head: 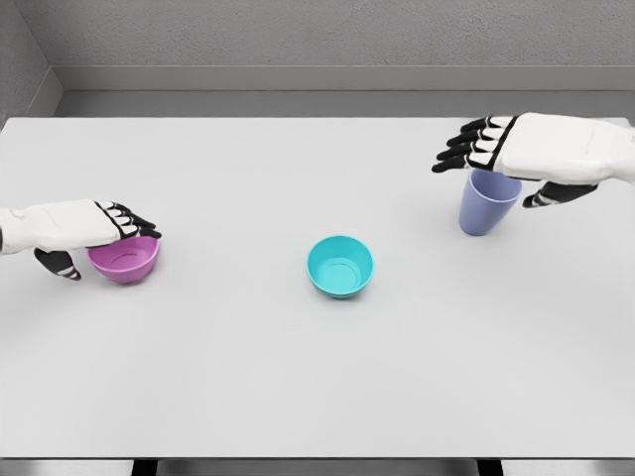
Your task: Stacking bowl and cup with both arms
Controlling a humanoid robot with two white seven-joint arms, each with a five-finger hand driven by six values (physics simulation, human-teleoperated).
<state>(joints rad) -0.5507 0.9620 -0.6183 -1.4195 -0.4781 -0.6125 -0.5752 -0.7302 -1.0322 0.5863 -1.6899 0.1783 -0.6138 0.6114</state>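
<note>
A teal bowl (pixel 340 266) stands upright in the middle of the white table (pixel 298 387). At the left sits a pink bowl (pixel 127 261). My left hand (pixel 99 228) lies flat over it, fingers stretched out and thumb hanging beside the bowl's left side. I cannot tell whether it touches the rim. At the right stands a lavender cup (pixel 485 211), upright. My right hand (pixel 516 157) hovers over its mouth, fingers extended to the left and thumb down to the cup's right, and hides part of the rim. Neither hand is closed around anything.
The table runs to a grey wall at the back, and its front edge lies near the bottom of the picture. Wide bare stretches of tabletop separate the teal bowl from the pink bowl and from the cup.
</note>
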